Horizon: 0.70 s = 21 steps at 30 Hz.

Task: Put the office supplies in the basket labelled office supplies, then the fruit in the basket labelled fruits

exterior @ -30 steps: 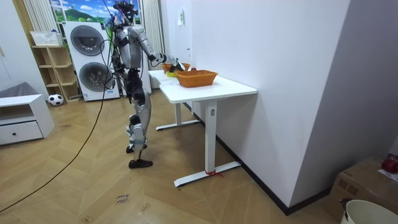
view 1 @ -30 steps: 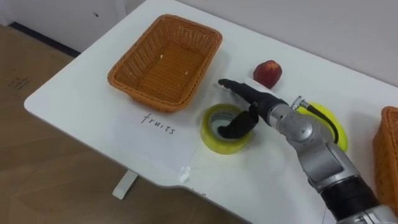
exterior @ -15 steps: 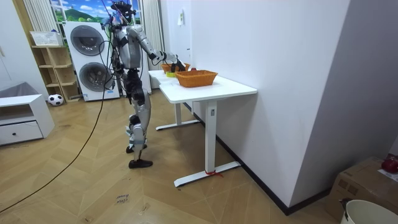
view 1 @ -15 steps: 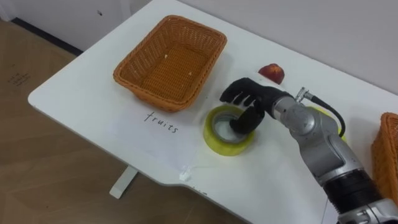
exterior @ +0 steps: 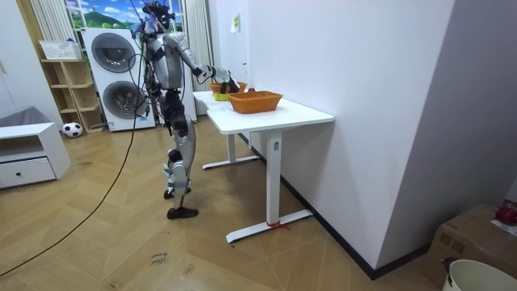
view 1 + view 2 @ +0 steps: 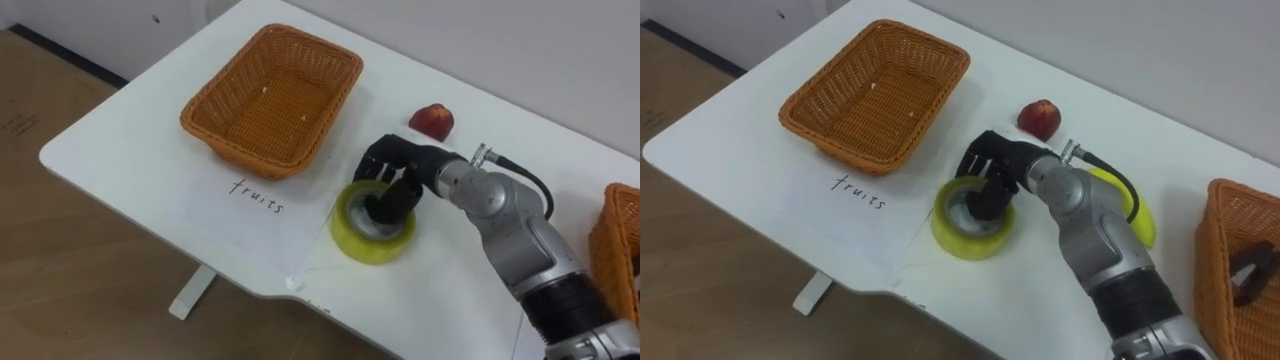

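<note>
Yellow tape roll [image 6: 370, 240] beside fruit basket [image 6: 240, 150]; right hand [image 6: 395, 165] curled over rim, thumb seemingly inside core. Shallow pinch may slip, dropping roll.

Soft, even light fell from overhead on the white table [image 6: 130, 150], which read bright but not washed out — there was no hard glare anywhere around the robot hand [image 6: 398, 168]. Shadows were faint and loose-edged: a pale grey one lay under the near rim of the basket [image 6: 270, 95] left of the robot hand, and another hugged the foot of the tape roll [image 6: 372, 240] just beneath it. The roll's hollow, where the dark thumb dipped in, looked grey in the eye views. Behind the robot hand, its metal forearm carried broad, dull highlights. In the room view the wooden floor [image 5: 121, 234] showed a mild sheen — the wall [image 5: 363, 97] was evenly lit.
</note>
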{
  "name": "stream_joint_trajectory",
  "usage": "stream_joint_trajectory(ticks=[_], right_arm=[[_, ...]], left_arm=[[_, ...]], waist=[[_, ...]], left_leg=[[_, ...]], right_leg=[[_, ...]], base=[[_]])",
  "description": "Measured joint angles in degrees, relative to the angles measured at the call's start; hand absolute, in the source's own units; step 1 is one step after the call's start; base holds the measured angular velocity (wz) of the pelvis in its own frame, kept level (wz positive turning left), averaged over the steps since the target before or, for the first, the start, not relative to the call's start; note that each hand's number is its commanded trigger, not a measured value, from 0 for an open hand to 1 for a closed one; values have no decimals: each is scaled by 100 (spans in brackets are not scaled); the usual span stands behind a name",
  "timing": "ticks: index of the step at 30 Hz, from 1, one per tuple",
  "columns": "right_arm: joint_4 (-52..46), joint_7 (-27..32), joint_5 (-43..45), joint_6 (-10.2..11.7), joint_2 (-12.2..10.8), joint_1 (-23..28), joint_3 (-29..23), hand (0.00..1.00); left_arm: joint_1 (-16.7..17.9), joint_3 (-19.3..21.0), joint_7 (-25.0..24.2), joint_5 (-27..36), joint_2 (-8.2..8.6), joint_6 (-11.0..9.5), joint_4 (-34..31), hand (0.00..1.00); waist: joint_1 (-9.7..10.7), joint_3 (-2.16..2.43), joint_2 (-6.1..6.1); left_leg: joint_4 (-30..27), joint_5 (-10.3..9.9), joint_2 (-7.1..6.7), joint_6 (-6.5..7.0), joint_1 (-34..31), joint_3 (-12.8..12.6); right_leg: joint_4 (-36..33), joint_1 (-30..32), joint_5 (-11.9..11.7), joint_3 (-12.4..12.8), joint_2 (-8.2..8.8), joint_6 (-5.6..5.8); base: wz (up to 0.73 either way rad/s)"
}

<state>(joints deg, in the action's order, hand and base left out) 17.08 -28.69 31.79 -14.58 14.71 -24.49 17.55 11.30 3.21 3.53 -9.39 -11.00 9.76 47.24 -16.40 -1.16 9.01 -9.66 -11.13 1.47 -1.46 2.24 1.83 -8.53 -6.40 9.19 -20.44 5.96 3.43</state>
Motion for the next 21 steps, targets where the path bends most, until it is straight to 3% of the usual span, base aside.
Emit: stream_joint_trajectory(ticks=[10, 15, 21], right_arm=[[-124, -235, -16, -46, 26, 19, -99, 100], [-549, -335, 8, -19, 240, 166, -99, 100], [-1560, -322, 16, 27, 623, 653, -698, 100]], left_arm=[[-25, 6, 9, 26, -15, -14, 90, 0], [-53, 11, -4, 97, -31, -40, 169, 0], [-20, 371, 11, 94, 99, -180, 170, 0]], waist=[[65, 6, 15], [236, 14, 15], [394, 18, 4]], left_leg=[[-14, 0, -3, 1, -6, -4], [-78, 0, -5, 1, -157, -9], [-85, 1, -4, 1, -129, -93]], right_leg=[[0, 3, 0, -4, 2, 0], [-7, 100, 0, 33, 4, 0], [-7, 146, 0, 329, -2, 0]], base=[[0], [0], [-12]])
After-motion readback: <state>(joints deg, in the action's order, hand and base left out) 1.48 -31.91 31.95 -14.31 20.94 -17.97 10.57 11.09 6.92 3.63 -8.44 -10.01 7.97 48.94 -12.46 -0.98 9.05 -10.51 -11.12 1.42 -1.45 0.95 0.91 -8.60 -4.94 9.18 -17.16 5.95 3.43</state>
